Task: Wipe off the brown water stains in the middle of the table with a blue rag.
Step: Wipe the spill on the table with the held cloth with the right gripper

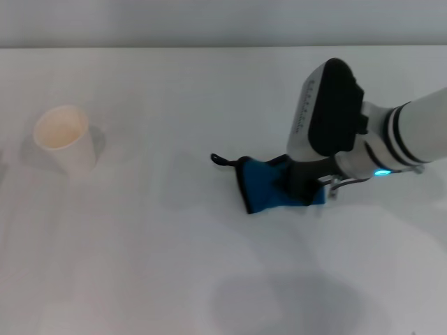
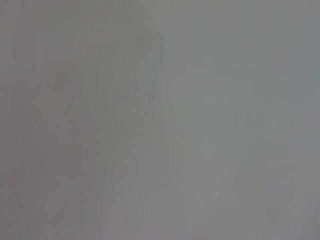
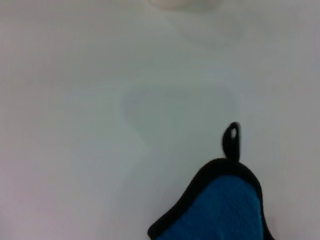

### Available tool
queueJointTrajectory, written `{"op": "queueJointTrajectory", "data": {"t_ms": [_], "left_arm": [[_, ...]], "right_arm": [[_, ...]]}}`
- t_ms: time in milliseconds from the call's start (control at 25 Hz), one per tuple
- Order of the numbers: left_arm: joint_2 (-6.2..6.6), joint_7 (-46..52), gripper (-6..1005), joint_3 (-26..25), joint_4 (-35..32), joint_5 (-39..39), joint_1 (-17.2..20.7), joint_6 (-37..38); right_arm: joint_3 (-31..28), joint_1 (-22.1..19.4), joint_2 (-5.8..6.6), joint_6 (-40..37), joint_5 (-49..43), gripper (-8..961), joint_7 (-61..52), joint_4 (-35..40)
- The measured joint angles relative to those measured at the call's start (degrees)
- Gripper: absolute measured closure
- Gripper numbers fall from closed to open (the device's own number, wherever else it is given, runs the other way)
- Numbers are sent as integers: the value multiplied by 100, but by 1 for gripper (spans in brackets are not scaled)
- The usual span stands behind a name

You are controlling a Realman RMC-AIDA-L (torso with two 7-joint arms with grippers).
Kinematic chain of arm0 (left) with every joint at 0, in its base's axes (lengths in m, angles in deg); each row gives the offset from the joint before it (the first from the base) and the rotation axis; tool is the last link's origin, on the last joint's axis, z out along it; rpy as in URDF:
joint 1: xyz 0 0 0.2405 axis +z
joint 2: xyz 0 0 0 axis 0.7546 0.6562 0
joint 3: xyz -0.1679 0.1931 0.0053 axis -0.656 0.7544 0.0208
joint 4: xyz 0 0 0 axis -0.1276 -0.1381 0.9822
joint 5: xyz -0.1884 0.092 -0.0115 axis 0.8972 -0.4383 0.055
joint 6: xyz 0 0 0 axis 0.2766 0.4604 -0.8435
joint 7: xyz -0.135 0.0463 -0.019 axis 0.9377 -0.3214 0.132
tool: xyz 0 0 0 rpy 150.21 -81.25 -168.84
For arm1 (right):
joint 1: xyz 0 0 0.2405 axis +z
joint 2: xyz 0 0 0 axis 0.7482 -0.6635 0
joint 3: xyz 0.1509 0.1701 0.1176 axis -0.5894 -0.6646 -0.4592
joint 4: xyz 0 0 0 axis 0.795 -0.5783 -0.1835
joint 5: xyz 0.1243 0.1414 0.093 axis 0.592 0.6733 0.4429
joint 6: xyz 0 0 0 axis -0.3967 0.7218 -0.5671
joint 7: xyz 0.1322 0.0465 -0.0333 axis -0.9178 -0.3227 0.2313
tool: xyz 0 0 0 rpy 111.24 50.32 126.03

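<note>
Paper cup (image 1: 64, 145), beige inside.

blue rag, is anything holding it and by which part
The right end effector is holding the blue rag at the end opposite its black loop.

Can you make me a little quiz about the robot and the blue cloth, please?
1. True or false: the blue rag lies flat and spread out.
2. Which gripper is at the rag: A left, B right?
3. What stands on the table far to the robot's left?

Key
1. False: it is bunched up, with its black loop sticking out.
2. B, the right gripper.
3. A white paper cup.
</note>
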Motion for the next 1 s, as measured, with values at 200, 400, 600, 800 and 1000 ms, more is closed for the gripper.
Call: {"op": "queueJointTrajectory", "data": {"t_ms": [200,400,600,800,1000], "left_arm": [[-1,0,137,-10,0,-3,0,-4],[-1,0,137,-16,0,-3,6,-8],[-1,0,137,-30,0,-1,36,-19],[-1,0,138,-37,0,7,41,-22],[-1,0,138,-36,-1,7,28,-33]], "right_arm": [[-239,-5,18,-244,-192,849,93,11],[-369,27,24,-721,-224,847,398,72],[-598,20,3,-1100,-535,844,406,216],[-780,-15,3,-1430,-581,842,376,306],[-818,-21,-3,-1617,-645,839,272,315]]}}
